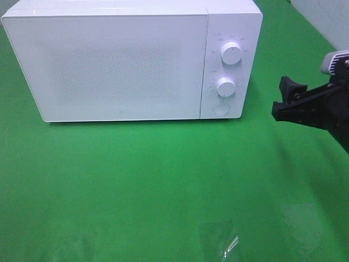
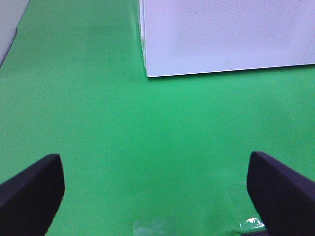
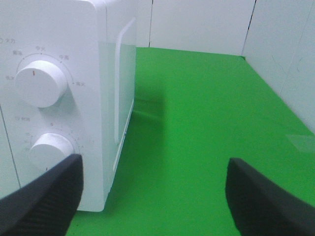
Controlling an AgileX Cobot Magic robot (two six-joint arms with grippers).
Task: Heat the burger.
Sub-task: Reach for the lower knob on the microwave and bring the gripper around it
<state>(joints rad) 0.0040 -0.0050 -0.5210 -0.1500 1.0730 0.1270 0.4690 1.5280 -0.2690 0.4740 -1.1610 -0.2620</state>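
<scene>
A white microwave [image 1: 125, 60] stands at the back of the green worktop [image 1: 163, 180], its door [image 1: 109, 65] shut. On the control panel to the right of the door sit an upper knob [image 1: 232, 53], a lower knob [image 1: 226, 86] beneath it, and a round button [image 1: 221, 108] at the bottom. Near the front edge of the worktop lies a scrap of clear film [image 1: 229, 245], well apart from the microwave. Pale wall panels [image 3: 197, 24] border the worktop behind and to the right.

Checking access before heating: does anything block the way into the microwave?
Yes: the microwave's door is shut across its front. No burger shows in any view. Nothing lies between the open right gripper and the knobs.
</scene>
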